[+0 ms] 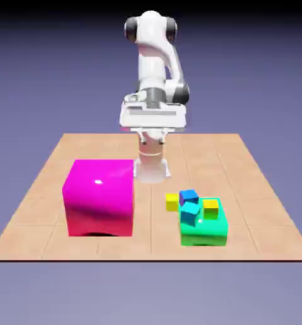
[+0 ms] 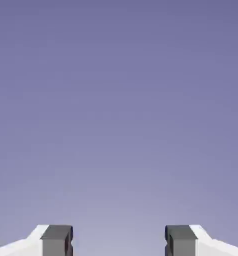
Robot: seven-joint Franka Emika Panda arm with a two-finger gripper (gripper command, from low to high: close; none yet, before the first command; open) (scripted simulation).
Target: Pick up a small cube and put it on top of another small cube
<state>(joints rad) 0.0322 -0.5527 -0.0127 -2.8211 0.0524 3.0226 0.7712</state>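
Near edge of the desk (image 1: 151, 251) crosses the exterior view as a thin dark line; its top is pale tan, wood-toned, with seams. Clock positions are read in that view, 12 o'clock at the far side.

Robot arm (image 1: 152, 57): white, smooth rounded shells with dark joint caps, base at 12 o'clock. It rises, bends, and carries the hand in front of the column, above the desk. End effector (image 2: 119, 241): spread wide, nothing between the tips; these are grey and blocky, on white fingers. Behind them, the hand view shows plain blue-violet backdrop.

Magenta block (image 1: 99, 197): large, glossy, reddish toward its base, toward 9 o'clock. Green block (image 1: 203, 235): smaller, low, shiny, at 4 o'clock.

Small lemon-yellow cube (image 1: 172, 202): plain, on the desk, near the green block's 10 to 11 o'clock corner. Golden-yellow cube (image 1: 210, 209): on top of the green block. Light blue cube (image 1: 190, 214): turned askew, overlapping the block's 10 o'clock side in view; its support cannot be determined. Dark blue cube (image 1: 188, 197): at the light blue cube's 12 o'clock, partly hidden by it.
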